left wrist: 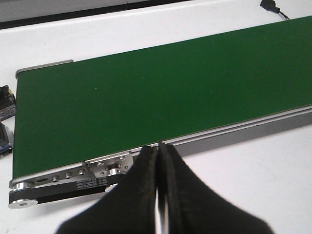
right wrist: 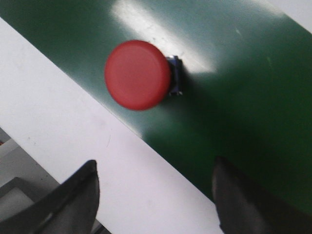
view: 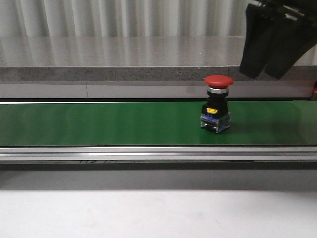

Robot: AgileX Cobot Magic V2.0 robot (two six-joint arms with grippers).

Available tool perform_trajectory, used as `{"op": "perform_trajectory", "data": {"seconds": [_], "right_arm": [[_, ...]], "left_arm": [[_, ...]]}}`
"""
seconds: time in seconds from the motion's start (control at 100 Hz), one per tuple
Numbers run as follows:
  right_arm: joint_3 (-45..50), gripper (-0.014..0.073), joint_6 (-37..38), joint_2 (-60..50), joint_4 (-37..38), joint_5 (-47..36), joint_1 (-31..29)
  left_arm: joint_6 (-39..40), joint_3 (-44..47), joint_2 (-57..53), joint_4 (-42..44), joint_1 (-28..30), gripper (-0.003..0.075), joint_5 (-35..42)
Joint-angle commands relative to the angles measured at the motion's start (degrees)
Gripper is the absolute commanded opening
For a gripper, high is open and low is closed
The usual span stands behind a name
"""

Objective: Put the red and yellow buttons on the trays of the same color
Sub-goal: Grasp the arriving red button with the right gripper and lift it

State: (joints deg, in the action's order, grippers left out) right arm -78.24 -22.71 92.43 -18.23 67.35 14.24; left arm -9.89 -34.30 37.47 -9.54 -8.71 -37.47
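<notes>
matt green belt (view: pixel 99 123), glossy red button (view: pixel 218 81)

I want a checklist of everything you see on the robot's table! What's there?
Surface: a green conveyor belt runs across a white table.
Job's things: one red button stands upright on the belt, right of the middle. No yellow button and no trays seen.
Clutter: small dark objects lie past the belt's end in the left wrist view, too cut off to name.
Grippers: the left gripper is shut and empty, over the belt's near edge. The right gripper is open, above the red button and not touching it.
Cables: a black cable lies on the table in the left wrist view.
Surroundings: a grey ledge and pale curtain behind the belt.
</notes>
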Motion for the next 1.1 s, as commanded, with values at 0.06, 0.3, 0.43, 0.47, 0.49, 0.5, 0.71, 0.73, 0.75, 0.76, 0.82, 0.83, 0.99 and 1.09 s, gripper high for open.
{"op": "perform_trajectory", "data": {"seconds": [0.06, 0.3, 0.43, 0.47, 0.49, 0.5, 0.71, 0.73, 0.75, 0.76, 0.82, 0.83, 0.99, 1.09], "right_arm": [[-3.18, 0.0499, -1.26, 0.57, -1.26, -1.12, 0.77], [-4.55, 0.0497, -2.0, 4.46, -1.34, -4.63, 0.77], [-4.55, 0.036, -2.56, 5.29, -1.22, -5.59, 0.77], [-4.55, 0.03, -2.56, 5.31, -0.99, -5.59, 0.77], [-4.55, 0.0265, -2.56, 5.31, -0.92, -5.59, 0.77], [-4.55, 0.0242, -2.56, 5.31, -0.93, -5.59, 0.77], [-4.55, 0.0109, -1.46, 4.58, -1.21, -6.72, 0.45], [-4.55, 0.0109, -0.98, 4.34, -1.21, -6.84, 0.25], [-4.6, 0.0109, -0.55, 3.96, -1.21, -7.0, -0.04], [-4.6, 0.0109, -0.39, 3.73, -1.21, -7.08, -0.16], [-4.62, 0.0109, 1.26, 2.68, -1.16, -7.55, -1.71], [-4.62, 0.0109, 1.52, 2.38, -1.16, -7.77, -1.93], [-4.62, 0.0109, 8.88, -0.54, -1.16, -9.93, -9.38], [-4.62, 0.0109, 11.97, -1.81, -1.16, -10.95, -15.63]], "left_arm": [[-0.07, -1.5, -0.03, -0.58, -0.54, -0.002, 4.05], [-0.07, -1.5, -0.03, -0.58, -0.54, -0.002, 4.05], [-0.07, -1.5, -0.03, -0.58, -0.54, -0.002, 4.05], [-0.07, -1.5, -0.03, -0.58, -0.54, -0.002, 4.05], [-0.07, -1.5, -0.03, -0.58, -0.54, -0.002, 4.05], [-0.07, -1.5, -0.03, -0.58, -0.54, -0.002, 4.05], [-0.07, -1.5, -0.03, -0.58, -0.54, -0.002, 4.05], [-0.07, -1.5, -0.03, -0.58, -0.54, -0.002, 4.05], [-0.07, -1.5, -0.03, -0.58, -0.54, -0.002, 4.05], [-0.07, -1.5, -0.03, -0.58, -0.54, -0.002, 4.05], [-0.07, -1.5, -0.03, -0.58, -0.54, -0.002, 4.05], [-0.07, -1.5, -0.03, -0.58, -0.54, -0.002, 4.05], [-0.07, -1.5, -0.03, -0.58, -0.54, -0.002, 4.05], [-0.07, -1.5, -0.03, -0.58, -0.54, -0.002, 4.05]]}}
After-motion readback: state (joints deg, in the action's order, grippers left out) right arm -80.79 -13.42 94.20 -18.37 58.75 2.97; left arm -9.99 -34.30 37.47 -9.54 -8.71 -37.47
